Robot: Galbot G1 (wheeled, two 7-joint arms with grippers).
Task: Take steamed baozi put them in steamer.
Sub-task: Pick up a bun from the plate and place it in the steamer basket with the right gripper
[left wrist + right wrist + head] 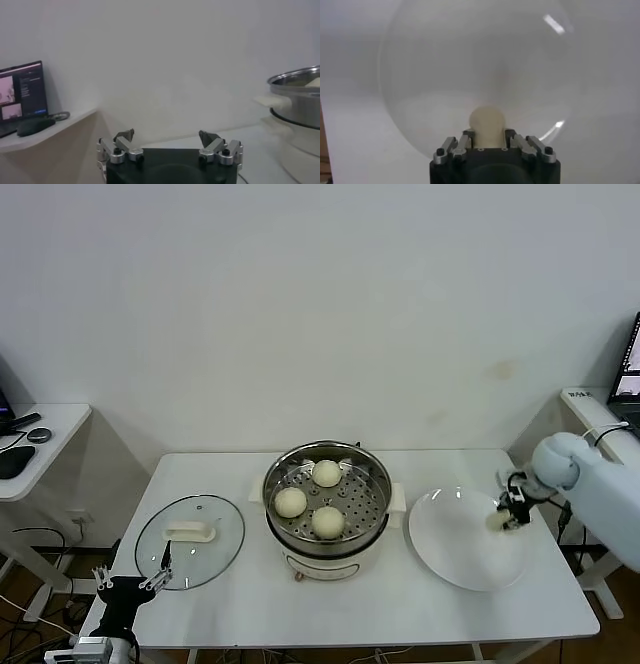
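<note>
The steamer (371, 509) stands mid-table with three steamed baozi on its perforated tray: one at the back (326, 473), one at the left (290, 502), one at the front (328, 522). The fourth baozi (496, 522) is at the right edge of the white plate (460, 544). My right gripper (507, 518) is shut on this baozi; in the right wrist view the baozi (487, 124) sits between the fingers (466, 136), over the plate (430, 75). My left gripper (130, 584) is open and empty, high over the table's front left corner.
A round glass lid (190, 540) with a white handle lies flat left of the steamer. Side desks stand at far left (40, 446) and far right (590, 406). In the left wrist view the steamer's wall (300, 100) shows off to one side.
</note>
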